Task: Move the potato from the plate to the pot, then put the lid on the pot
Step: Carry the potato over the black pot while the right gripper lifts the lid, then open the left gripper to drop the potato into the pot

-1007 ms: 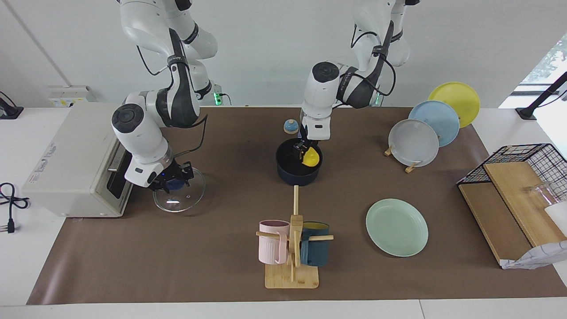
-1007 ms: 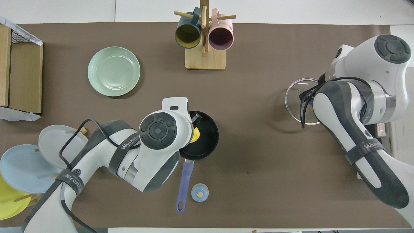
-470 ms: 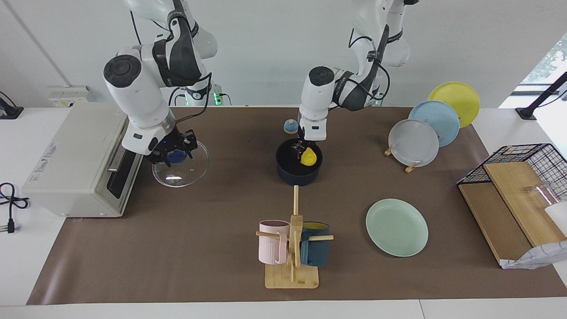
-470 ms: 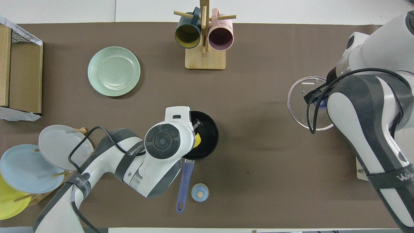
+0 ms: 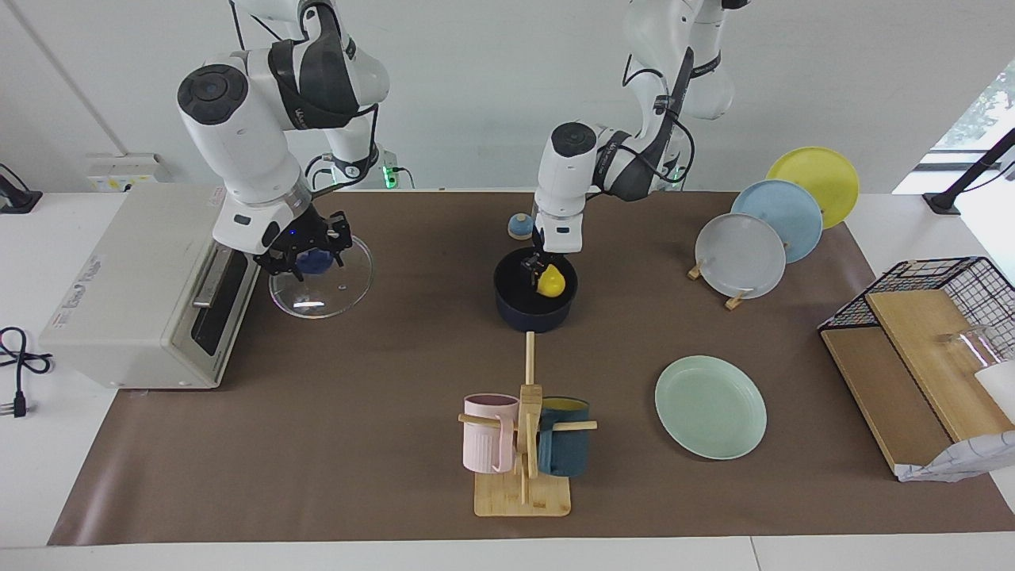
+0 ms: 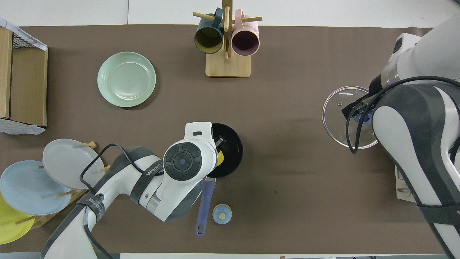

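The dark navy pot (image 5: 525, 315) stands mid-table, its blue handle (image 6: 205, 201) pointing toward the robots. My left gripper (image 5: 542, 270) reaches down into the pot's mouth, shut on the yellow potato (image 5: 553, 281). In the overhead view the potato (image 6: 220, 158) peeks out from under the left wrist, inside the pot (image 6: 233, 151). My right gripper (image 5: 311, 262) is shut on the blue knob of the glass lid (image 5: 325, 287) and holds it in the air beside the toaster oven. The lid also shows in the overhead view (image 6: 337, 115). The mint-green plate (image 5: 710, 407) lies bare.
A toaster oven (image 5: 127, 293) stands at the right arm's end. A wooden mug rack (image 5: 523, 476) holds a pink and a teal mug. A small bell (image 5: 520, 227) sits near the pot. A rack of plates (image 5: 761, 230) and a wire basket (image 5: 944, 277) stand at the left arm's end.
My right gripper has lifted the lid off the table and raised it. My left gripper has shifted slightly toward the robots with the potato in the pot.
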Available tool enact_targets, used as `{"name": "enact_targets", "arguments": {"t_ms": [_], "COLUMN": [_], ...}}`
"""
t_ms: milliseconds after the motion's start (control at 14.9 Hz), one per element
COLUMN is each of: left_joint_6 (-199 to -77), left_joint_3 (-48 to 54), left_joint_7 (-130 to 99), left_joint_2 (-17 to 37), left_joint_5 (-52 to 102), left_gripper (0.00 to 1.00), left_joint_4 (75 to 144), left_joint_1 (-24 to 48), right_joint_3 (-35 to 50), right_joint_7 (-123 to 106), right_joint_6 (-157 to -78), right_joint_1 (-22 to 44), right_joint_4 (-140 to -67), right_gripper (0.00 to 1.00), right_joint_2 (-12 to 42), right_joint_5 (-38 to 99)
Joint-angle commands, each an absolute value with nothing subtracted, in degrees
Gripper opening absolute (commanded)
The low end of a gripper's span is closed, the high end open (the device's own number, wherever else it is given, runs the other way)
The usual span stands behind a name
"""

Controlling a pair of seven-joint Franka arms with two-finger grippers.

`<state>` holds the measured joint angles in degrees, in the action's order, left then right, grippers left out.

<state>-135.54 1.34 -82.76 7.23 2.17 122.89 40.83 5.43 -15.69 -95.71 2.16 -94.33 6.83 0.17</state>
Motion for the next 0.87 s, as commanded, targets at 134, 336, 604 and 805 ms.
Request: {"name": "enact_targets", "arguments": {"t_ms": [134,336,604,805], "left_joint_6": [-138.3,-139.2,-139.1,-138.5], "left_joint_3": [0.4,0.4,0.4,0.3], "left_joint_7": [-83.7,-83.6,-83.2,-83.1], "left_joint_2": [8.2,9.2,9.2,9.2], "left_joint_5": [2.6,2.6,2.6,2.6], "left_gripper": [0.16,0.16,0.46,0.57], "left_joint_4": [124.2,124.2,124.1,123.9], "left_joint_1": [42.2,43.2,43.2,42.8], "right_joint_3": [6.4,6.5,7.3,7.3], "right_joint_7": [-12.4,-11.0,-10.7,-10.6], "right_joint_6": [-94.6,-95.7,-95.4,-95.4], "right_joint_1": [2.1,2.1,2.0,2.0], "right_joint_4": [-94.1,-94.3,-94.0,-93.8], "right_gripper": [0.00,0.00,0.00,0.00], "right_joint_2": [6.5,6.5,6.6,6.8], "right_joint_5": [1.1,1.1,1.1,1.1]}}
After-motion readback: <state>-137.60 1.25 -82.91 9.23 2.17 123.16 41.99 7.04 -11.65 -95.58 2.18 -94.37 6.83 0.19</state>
